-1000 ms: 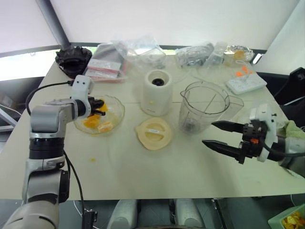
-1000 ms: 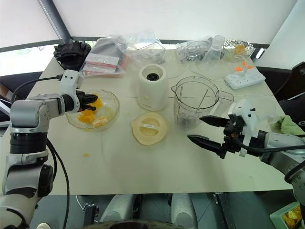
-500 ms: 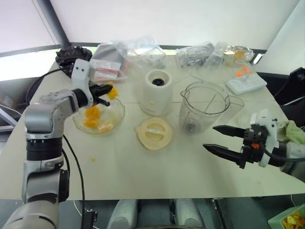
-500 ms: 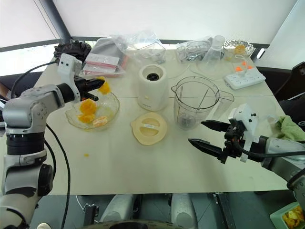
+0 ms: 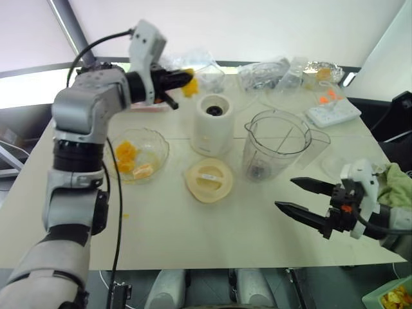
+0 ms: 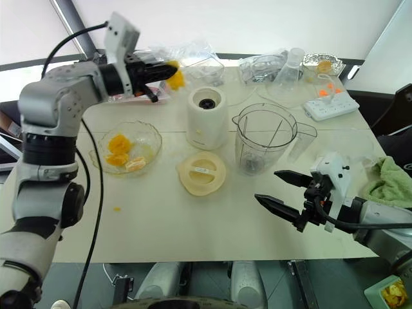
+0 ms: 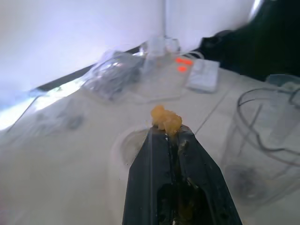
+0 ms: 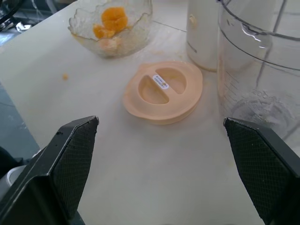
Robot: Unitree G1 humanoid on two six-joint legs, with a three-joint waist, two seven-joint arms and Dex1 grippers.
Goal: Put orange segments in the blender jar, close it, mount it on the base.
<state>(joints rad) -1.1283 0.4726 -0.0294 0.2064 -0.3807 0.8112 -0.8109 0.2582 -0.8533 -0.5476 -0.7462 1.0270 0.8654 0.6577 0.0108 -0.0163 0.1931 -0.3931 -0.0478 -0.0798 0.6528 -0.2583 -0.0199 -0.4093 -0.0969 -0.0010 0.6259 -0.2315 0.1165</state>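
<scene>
My left gripper (image 5: 182,82) is raised over the back of the table, shut on one orange segment (image 5: 189,82) that sticks out past its tips (image 7: 166,119). It hangs just left of and behind the white base (image 5: 212,123). More orange segments (image 5: 126,155) lie in the scalloped glass bowl (image 5: 158,143) at the left. The clear blender jar (image 5: 277,145) stands open-topped to the right of the base. Its cream lid (image 5: 208,179) lies flat in front of the base. My right gripper (image 5: 285,193) hovers open near the front right, apart from the jar and holding nothing.
Plastic bags (image 5: 193,64) and a black object (image 5: 98,76) lie along the table's back edge. A white power strip (image 5: 331,112) sits at the back right, a green cloth (image 5: 391,180) by the right edge. A small orange speck (image 5: 124,215) lies in front of the bowl.
My left gripper has lifted the orange segment out of the bowl and carried it up and to the right, toward the base. The right gripper stays open and has drawn back slightly.
</scene>
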